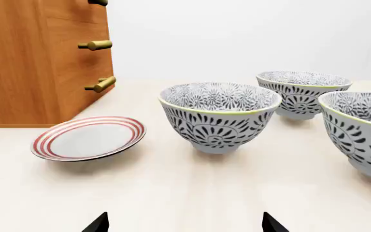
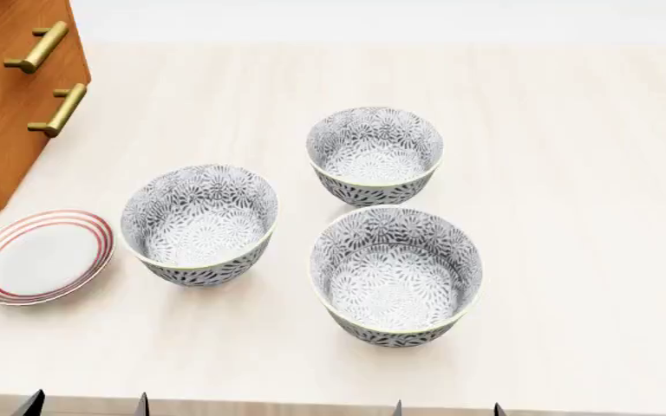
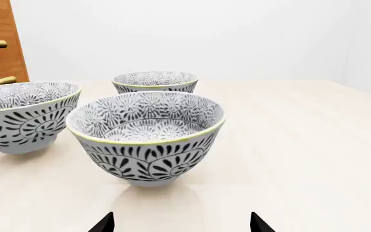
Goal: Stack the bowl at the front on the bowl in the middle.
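Bowls, three, patterned black on white with yellow-green rims, all upright on a pale wooden table (image 2: 588, 130). Front bowl (image 2: 395, 276) stands nearest the table's near edge, empty, ungripped. Middle bowl (image 2: 200, 224) sits towards the left edge, slightly farther back, apart from the front one. Rear bowl (image 2: 375, 154) lies farthest from the near edge, just behind the front bowl. Plate, red-striped (image 2: 42, 256), rests near the left edge, beside the middle bowl. Wooden drawer cabinet (image 2: 9, 87) with brass handles occupies the far left corner. Left gripper (image 1: 184, 224) and right gripper (image 3: 180, 223): only dark fingertips visible, spread apart, holding nothing, at the near edge.
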Motion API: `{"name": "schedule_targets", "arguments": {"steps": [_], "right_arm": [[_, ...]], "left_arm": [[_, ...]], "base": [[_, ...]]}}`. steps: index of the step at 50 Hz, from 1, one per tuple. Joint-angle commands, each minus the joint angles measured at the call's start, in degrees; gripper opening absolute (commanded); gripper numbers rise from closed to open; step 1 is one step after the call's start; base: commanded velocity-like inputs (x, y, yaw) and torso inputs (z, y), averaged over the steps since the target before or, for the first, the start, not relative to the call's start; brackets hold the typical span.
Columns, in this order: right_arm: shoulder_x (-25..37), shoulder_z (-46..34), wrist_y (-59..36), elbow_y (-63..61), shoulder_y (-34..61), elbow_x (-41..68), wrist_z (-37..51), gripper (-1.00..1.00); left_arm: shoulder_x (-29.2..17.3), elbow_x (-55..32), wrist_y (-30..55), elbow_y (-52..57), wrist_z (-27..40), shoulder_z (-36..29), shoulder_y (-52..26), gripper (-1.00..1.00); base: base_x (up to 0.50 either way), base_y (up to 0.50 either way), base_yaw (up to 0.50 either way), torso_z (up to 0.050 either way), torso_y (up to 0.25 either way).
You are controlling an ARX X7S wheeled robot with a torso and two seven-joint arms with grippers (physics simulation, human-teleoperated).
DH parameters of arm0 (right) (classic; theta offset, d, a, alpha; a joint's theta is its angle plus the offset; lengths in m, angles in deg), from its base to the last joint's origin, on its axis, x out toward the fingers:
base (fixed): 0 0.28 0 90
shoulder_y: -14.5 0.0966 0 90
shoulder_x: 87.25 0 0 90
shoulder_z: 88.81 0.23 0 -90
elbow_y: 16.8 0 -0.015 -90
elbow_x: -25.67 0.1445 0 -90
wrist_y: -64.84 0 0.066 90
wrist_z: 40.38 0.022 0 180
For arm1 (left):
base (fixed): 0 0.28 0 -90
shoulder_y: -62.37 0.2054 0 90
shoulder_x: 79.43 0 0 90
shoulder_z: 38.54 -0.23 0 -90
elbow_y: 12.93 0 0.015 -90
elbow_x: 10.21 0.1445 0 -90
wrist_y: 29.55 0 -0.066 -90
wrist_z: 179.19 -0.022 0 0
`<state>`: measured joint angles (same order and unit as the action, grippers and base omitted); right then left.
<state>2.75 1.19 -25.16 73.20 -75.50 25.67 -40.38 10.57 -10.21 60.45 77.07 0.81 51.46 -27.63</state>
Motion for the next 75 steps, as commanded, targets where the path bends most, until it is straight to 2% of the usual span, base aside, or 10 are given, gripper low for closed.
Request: {"name": "schedule_targets", "arguments": {"steps": [1, 12, 13, 14, 42, 46, 54, 62, 70, 75], "right_arm": [[1.06, -1.36, -0.62, -0.93, -0.3, 1.05, 1.38, 1.0], [2.77, -3.56, -0.09, 0.11, 0.06, 2.34, 3.48, 1.0], [32.45, -22.49, -72.97, -8.22, 55.7, 117.32, 64.42, 1.0], [0.55, -0.94, -0.1, 0.23, 0.0, 0.06, 0.86, 1.0], [4.19, -5.25, -2.88, -2.1, -0.55, 4.18, 4.58, 1.0], [4.51, -5.57, -5.38, -4.77, -0.63, 5.37, 4.5, 1.0], [6.41, -4.98, -27.59, -24.13, 3.39, 10.7, 5.73, 1.0], [7.01, -0.36, -49.53, -32.64, 16.37, 18.27, 8.28, 1.0], [7.13, 3.78, -65.15, -35.72, 31.2, 23.0, 11.14, 1.0], [6.95, 4.97, -69.59, -35.3, 36.26, 24.64, 11.77, 1.0]], "left_arm": [[-0.57, -0.56, 0.0, 0.0, 0.64, -0.64, 0.0, 1.0], [-2.27, -2.24, 1.18, 1.02, 2.97, -3.09, 0.61, 1.0], [-18.18, -28.75, 49.66, 39.75, 22.07, -6.36, -23.8, 1.0], [-0.58, 0.81, 0.14, 0.5, 0.92, -1.5, 0.64, 1.0], [-4.21, -2.41, 3.03, 3.7, 4.72, -5.66, 1.32, 1.0], [-4.62, -3.05, 6.27, 6.61, 4.86, -6.06, 1.39, 1.0], [-6.06, -5.08, 28.84, 24.83, 5.46, -6.75, -3.56, 1.0], [-5.88, -8.35, 46.83, 34.73, 6.4, -5.58, -16.42, 1.0], [-5.22, -10.71, 60.5, 40.6, 8.04, -3.81, -29.21, 1.0], [-5.09, -10.99, 62.61, 40.17, 8.8, -3.63, -33.41, 1.0]], "base": [[0.0, 0.0, 0.0, 0.0, 0.0], [0.0, 0.0, 0.0, 0.0, 0.0], [0.0, 0.0, 0.0, 0.0, 0.0], [0.0, 0.0, 0.0, 0.0, 0.0], [0.0, 0.0, 0.0, 0.0, 0.0], [0.0, 0.0, 0.0, 0.0, 0.0], [0.0, 0.0, 0.0, 0.0, 0.0], [0.0, 0.0, 0.0, 0.0, 0.0], [0.0, 0.0, 0.0, 0.0, 0.0], [0.0, 0.0, 0.0, 0.0, 0.0]]}}
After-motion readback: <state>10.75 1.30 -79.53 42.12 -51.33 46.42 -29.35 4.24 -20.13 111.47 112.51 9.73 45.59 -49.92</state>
